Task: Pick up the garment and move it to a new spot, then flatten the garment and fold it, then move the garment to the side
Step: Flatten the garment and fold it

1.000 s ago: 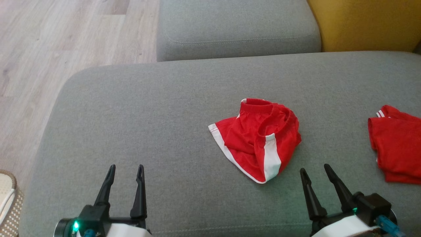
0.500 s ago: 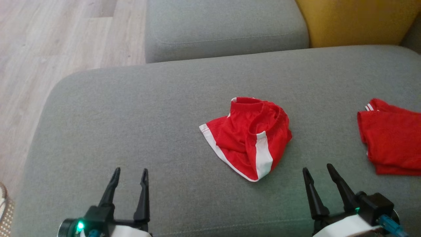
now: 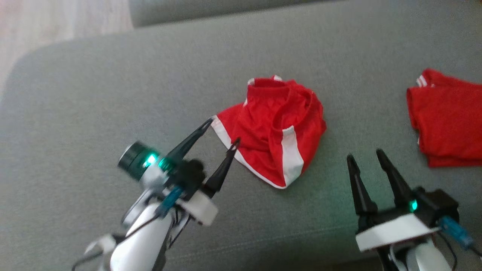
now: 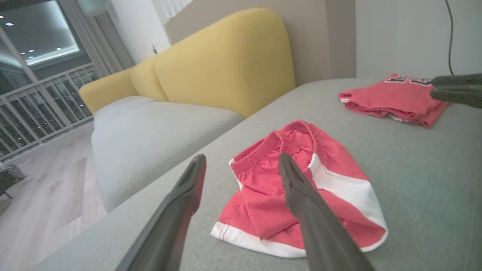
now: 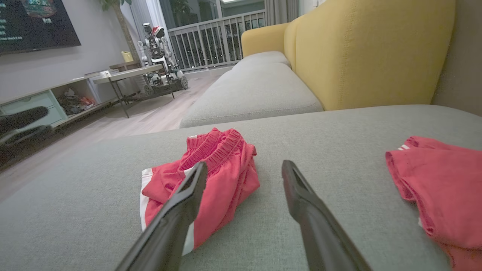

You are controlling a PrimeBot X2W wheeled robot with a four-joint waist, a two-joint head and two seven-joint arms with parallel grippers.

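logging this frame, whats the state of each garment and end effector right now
red shorts, crumpled on the grey cushion
second red garment, folded flat, at the right
left end effector, open, tips at the shorts' white hem, gripping nothing
right end effector, open, empty, apart from both garments

Soft, even indoor light; shadows are faint. The head view is smeared by motion blur throughout. Both wrist views are sharper, bent at the edges by the wide lens. Bright spots glare in the window (image 4: 34, 41).
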